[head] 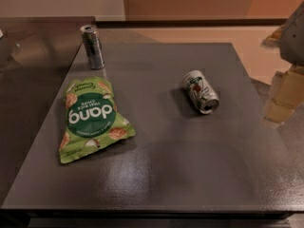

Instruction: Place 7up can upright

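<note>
Noted two cans and one bag on the dark grey table, contents of each hidden. Found the 7up can lying on its side right of the table's middle, silver lid turned toward the near right, green and red marks on its pale body (lettering too small to read). Saw the taller, slim dark grey can standing upright near the far left corner, label unreadable. Spotted the green snack bag lying flat on the left, nearer than that can and well apart from the 7up can; read "dang" in white, upside down, on its dark green round. Made out the gripper at the right edge, a grey shape mostly cut off, well apart from the 7up can and touching nothing visible; could not tell how far open.
</note>
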Robot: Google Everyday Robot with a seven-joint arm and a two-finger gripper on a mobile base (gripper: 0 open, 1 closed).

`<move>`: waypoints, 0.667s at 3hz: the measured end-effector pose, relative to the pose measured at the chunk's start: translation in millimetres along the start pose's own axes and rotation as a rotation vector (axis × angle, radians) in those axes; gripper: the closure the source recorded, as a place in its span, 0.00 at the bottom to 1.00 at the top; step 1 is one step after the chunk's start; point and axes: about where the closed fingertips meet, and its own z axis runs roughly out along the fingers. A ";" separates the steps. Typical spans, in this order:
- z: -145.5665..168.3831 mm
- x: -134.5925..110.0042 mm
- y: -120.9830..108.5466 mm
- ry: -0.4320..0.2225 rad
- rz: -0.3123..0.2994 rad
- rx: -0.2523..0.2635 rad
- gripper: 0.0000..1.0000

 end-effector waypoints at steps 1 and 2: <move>0.0 0.0 0.0 0.000 0.000 0.000 0.00; 4.3 -2.3 -10.0 -0.031 -0.047 -0.003 0.00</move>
